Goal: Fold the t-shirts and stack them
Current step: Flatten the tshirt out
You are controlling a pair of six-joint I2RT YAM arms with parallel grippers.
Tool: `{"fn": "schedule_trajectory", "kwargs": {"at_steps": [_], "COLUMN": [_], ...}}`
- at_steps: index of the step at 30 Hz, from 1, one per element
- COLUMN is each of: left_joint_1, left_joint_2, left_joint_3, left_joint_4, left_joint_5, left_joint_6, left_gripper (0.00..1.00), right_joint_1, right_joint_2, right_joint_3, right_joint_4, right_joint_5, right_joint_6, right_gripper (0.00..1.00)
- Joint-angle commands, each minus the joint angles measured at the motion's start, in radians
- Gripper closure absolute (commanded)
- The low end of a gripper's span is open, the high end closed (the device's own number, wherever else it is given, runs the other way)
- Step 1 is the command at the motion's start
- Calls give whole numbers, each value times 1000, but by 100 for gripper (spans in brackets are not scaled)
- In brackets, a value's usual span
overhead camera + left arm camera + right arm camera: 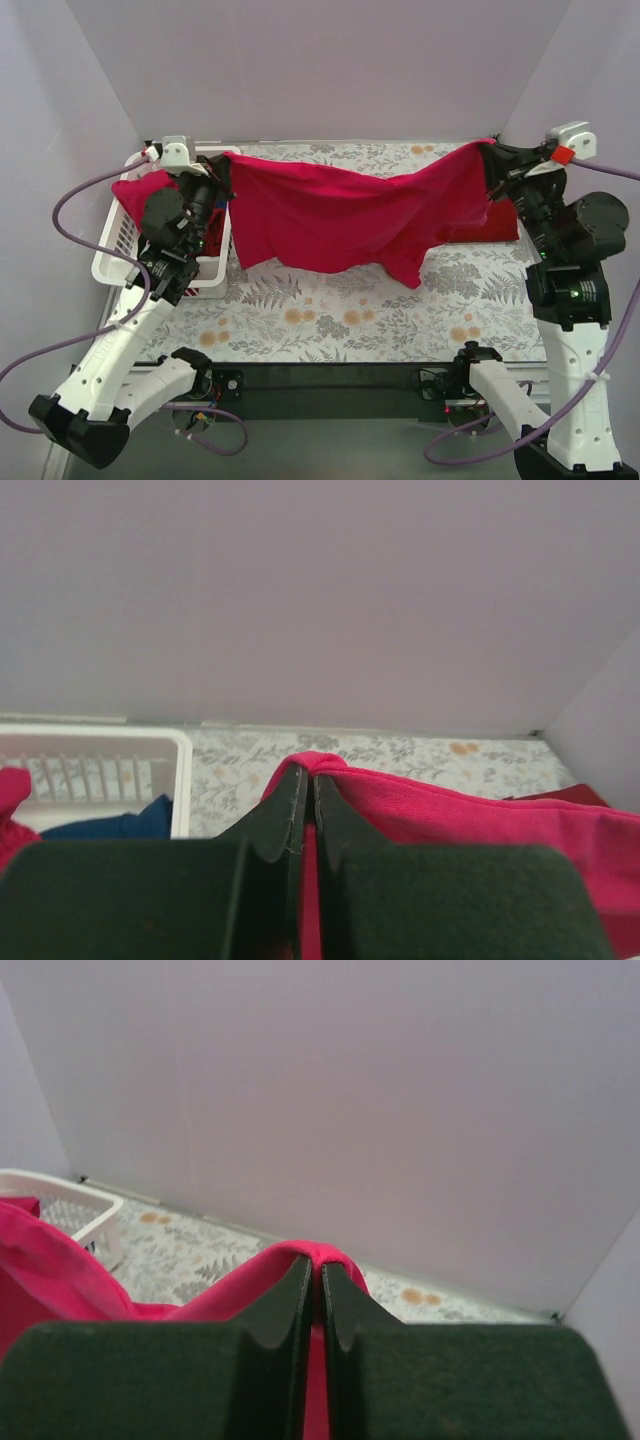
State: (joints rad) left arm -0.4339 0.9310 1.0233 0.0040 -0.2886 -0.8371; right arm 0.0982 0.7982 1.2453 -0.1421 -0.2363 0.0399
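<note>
Gripping the bright pink-red t-shirt point(340, 215) at two points of its upper edge: left gripper point(303, 776) pinched closed on a fold of cloth beside the white lattice basket point(108, 262), right gripper point(310, 1266) pinched closed on the other end, near the far right corner. Hanging in the air between them above the flowered table point(330, 325), sagging in the middle, lower hem uneven, one flap dangling lower toward the right. Behind that flap, flat on the table, a dark maroon-red t-shirt point(495, 228); inside the basket, a blue t-shirt point(120, 822).

To do this step well:
- Draw the two ends gently apart to take out the sag, without pulling the cloth out of either pinch.
- Lower both sides at the same pace toward the bare near part of the table, hem down first, then the rest laid flat.
- Avoid draping any part over the maroon one or over the basket rim.
- Before release, check for a twisted sleeve; not possible to tell from these views.
</note>
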Motion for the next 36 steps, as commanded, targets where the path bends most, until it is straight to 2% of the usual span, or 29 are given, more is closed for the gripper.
{"fn": "schedule_trajectory", "kwargs": {"at_steps": [1, 6, 11, 21, 25, 30, 32, 34, 36], "left_joint_1": [6, 6, 4, -2, -2, 0, -2, -2, 0], "left_joint_2": [-75, -162, -265, -322, -333, -301, -270, -192, -77], "left_joint_3": [81, 90, 110, 179, 179, 161, 144, 124, 81], "left_joint_4": [1, 2, -27, -21, -15, -21, -19, -18, -10], "left_joint_5": [112, 206, 374, 563, 571, 482, 470, 444, 405], "left_joint_6": [32, 15, -36, -111, -126, -128, -128, -129, -138], "left_gripper": [100, 100, 100, 100, 100, 100, 100, 100, 100], "right_joint_1": [-5, -5, -3, 27, 75, 121, 121, 123, 121], "right_joint_2": [-24, -33, -66, -27, 12, 35, 42, 52, 61], "right_joint_3": [167, 285, 379, 667, 740, 657, 542, 444, 279], "right_joint_4": [0, -24, -62, -155, -171, -160, -142, -96, -27], "right_joint_5": [77, 66, 49, 106, 123, 138, 150, 190, 235], "right_joint_6": [-78, -97, -115, -193, -216, -215, -206, -184, -167], "right_gripper": [99, 99, 99, 99, 99, 99, 99, 99, 99]}}
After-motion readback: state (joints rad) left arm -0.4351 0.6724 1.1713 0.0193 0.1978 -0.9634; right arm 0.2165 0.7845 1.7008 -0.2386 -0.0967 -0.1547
